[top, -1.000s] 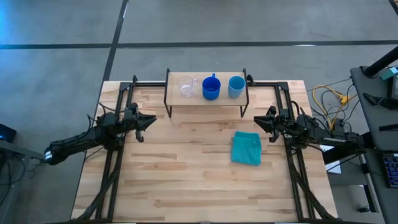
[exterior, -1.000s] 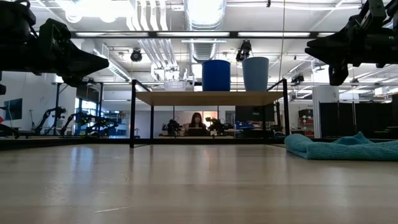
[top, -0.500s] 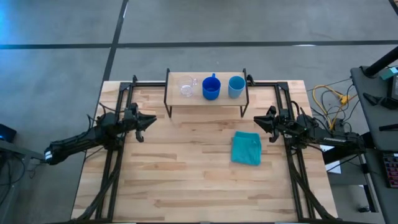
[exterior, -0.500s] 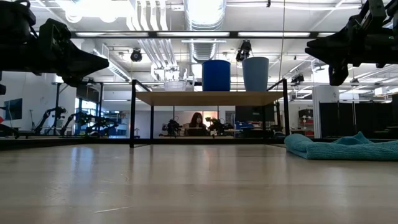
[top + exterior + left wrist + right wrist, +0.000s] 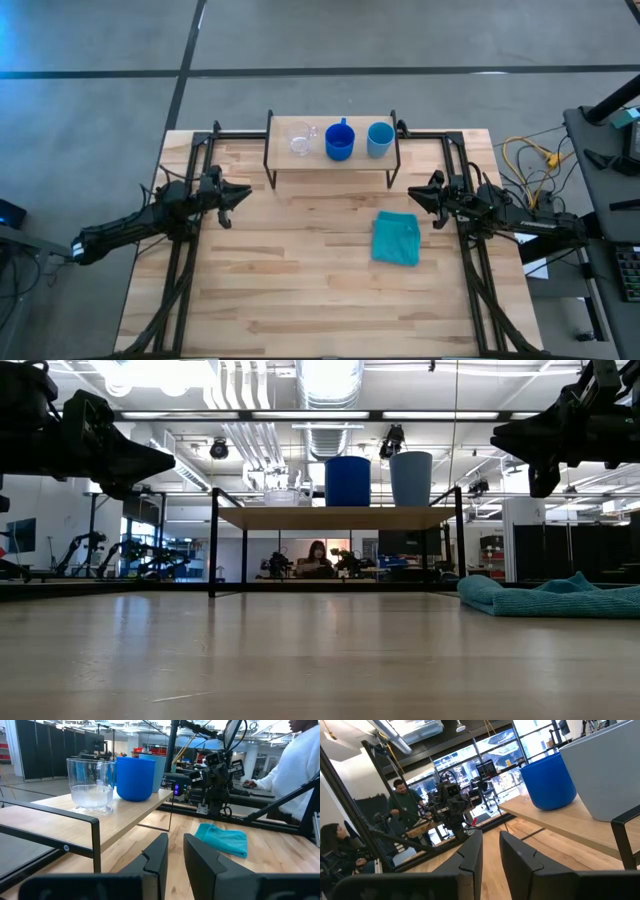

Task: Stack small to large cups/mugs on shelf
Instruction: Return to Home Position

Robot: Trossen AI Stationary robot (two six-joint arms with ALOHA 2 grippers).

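Note:
A clear cup (image 5: 301, 140), a deep blue mug (image 5: 339, 142) with a handle and a light blue cup (image 5: 379, 139) stand side by side, bottoms down, on the small wooden shelf (image 5: 283, 160) at the table's far edge. My left gripper (image 5: 243, 192) hovers at the table's left, near the shelf's left end, shut and empty. My right gripper (image 5: 414, 193) hovers at the table's right, near the shelf's right end, shut and empty. The left wrist view shows the clear cup (image 5: 91, 785) and the blue mug (image 5: 135, 778). The right wrist view shows the blue mug (image 5: 549, 780) and the light blue cup (image 5: 605, 770).
A folded teal cloth (image 5: 396, 238) lies on the table right of centre, in front of the shelf's right end. Black frame rails (image 5: 200, 160) run along the table's sides and back. People (image 5: 402, 800) sit in the room beyond the table.

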